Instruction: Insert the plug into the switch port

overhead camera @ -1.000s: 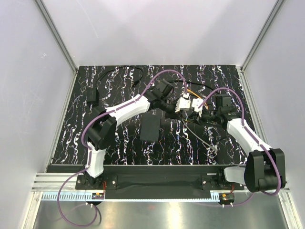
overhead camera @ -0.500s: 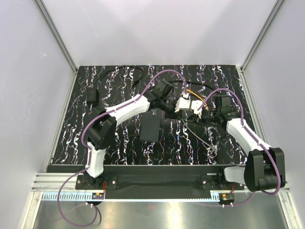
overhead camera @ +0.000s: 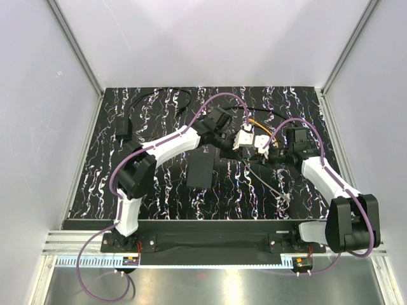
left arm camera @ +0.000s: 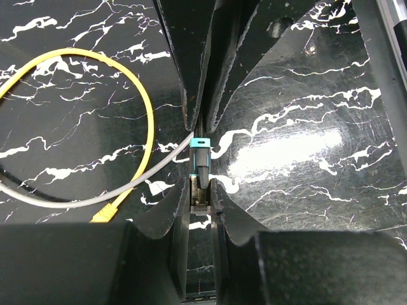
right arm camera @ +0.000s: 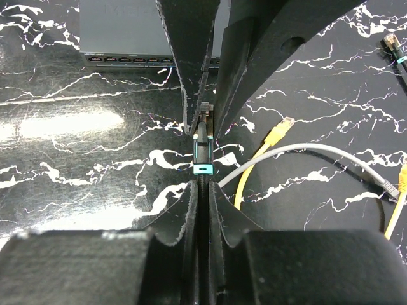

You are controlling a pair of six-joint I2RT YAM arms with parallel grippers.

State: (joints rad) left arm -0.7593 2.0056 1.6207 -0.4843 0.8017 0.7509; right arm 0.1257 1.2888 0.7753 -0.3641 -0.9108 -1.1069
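Marbled black table point(overhead camera: 165, 190); left claw point(left arm camera: 200, 203) and right claw point(right arm camera: 202, 197) both clamp the plug point(left arm camera: 200, 166).

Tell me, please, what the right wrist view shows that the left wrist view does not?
Only the right wrist view shows the switch with its port row facing the camera, and a spare plug at the upper right. Only the left wrist view shows the yellow cable curving in a wide loop. Both show the plug with its teal band, pinched by the left gripper and the right gripper, and the gray cable.
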